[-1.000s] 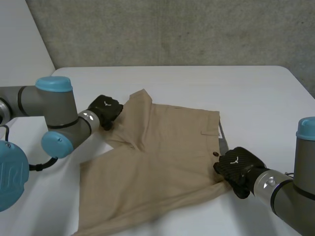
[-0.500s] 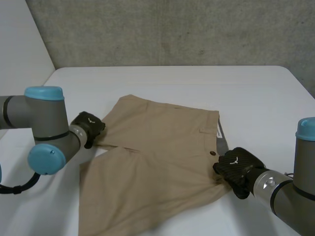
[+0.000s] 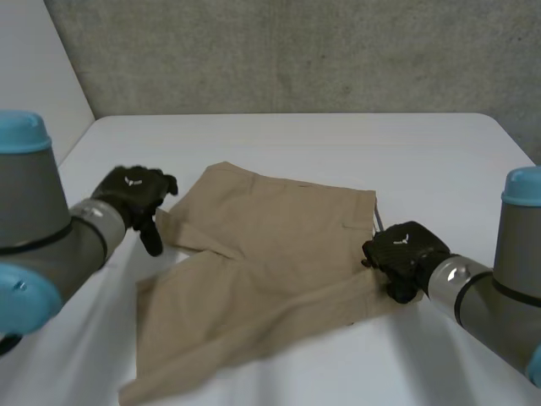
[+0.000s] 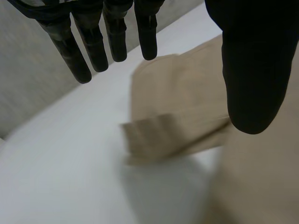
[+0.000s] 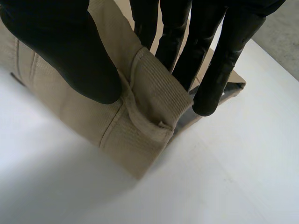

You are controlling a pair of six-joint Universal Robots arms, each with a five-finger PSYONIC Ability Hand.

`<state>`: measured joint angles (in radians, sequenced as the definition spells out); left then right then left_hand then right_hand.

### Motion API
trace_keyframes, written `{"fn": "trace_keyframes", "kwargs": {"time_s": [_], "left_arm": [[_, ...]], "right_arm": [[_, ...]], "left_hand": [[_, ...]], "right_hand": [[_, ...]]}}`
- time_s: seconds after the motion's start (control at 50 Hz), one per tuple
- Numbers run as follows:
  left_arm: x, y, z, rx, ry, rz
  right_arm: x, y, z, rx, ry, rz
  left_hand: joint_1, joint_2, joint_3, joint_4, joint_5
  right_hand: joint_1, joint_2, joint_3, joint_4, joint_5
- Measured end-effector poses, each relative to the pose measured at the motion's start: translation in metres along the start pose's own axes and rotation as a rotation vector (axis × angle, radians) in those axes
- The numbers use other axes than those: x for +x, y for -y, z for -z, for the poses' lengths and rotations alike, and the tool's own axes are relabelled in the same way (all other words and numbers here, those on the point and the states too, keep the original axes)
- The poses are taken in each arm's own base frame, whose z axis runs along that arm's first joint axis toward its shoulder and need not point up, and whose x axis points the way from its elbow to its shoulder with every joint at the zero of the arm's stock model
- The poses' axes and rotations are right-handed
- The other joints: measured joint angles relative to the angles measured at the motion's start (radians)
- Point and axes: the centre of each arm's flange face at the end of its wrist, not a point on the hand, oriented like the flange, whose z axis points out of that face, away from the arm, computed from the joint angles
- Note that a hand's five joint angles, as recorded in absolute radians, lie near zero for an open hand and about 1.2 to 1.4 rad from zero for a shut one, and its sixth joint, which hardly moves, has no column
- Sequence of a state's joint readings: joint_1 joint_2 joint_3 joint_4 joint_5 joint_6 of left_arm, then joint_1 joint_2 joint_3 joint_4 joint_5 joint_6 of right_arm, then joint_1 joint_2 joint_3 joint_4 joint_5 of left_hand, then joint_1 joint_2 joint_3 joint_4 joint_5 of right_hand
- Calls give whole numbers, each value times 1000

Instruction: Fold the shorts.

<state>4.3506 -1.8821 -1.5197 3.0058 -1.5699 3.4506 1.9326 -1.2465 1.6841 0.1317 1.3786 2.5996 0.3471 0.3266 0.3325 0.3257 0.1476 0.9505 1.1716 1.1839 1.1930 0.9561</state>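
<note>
The tan shorts (image 3: 270,254) lie spread on the white table (image 3: 338,144), with one leg toward the front left. My left hand (image 3: 128,193) hovers just off the shorts' left leg hem, open. In the left wrist view its fingers (image 4: 93,42) are straight, and the hem of the shorts (image 4: 182,107) lies loose on the table beyond the fingertips. My right hand (image 3: 404,252) is at the waistband on the shorts' right edge. In the right wrist view its thumb (image 5: 70,51) and fingers pinch a raised fold of the waistband (image 5: 140,112).
Bare white table surrounds the shorts, widest at the back and the right. A grey wall stands behind the table. My left arm (image 3: 42,245) reaches over the table's front left.
My left hand has opened and let go of the leg hem, pulling back to the left. The hem has dropped onto the table. My right hand keeps its pinch and has shifted slightly.
</note>
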Motion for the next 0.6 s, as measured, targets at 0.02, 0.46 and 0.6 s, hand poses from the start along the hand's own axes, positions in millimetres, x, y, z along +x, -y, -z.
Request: {"fn": "trace_keyframes", "kwargs": {"time_s": [0.02,0.46,0.6], "left_arm": [[2,-1,4,-8,-9,25],[48,-71,68,-361,-155,192],[49,-71,72,-373,-163,182]], "right_arm": [[1,1,-2,1,-1,-8],[2,-3,-8,-11,6,-38],[2,-4,-8,-12,4,-37]], "left_hand": [[0,0,0,0,0],[71,88,79,86,91],[568,556,526,536,535]], "right_hand": [[0,0,0,0,0],[0,0,0,0,0],[0,0,0,0,0]]}}
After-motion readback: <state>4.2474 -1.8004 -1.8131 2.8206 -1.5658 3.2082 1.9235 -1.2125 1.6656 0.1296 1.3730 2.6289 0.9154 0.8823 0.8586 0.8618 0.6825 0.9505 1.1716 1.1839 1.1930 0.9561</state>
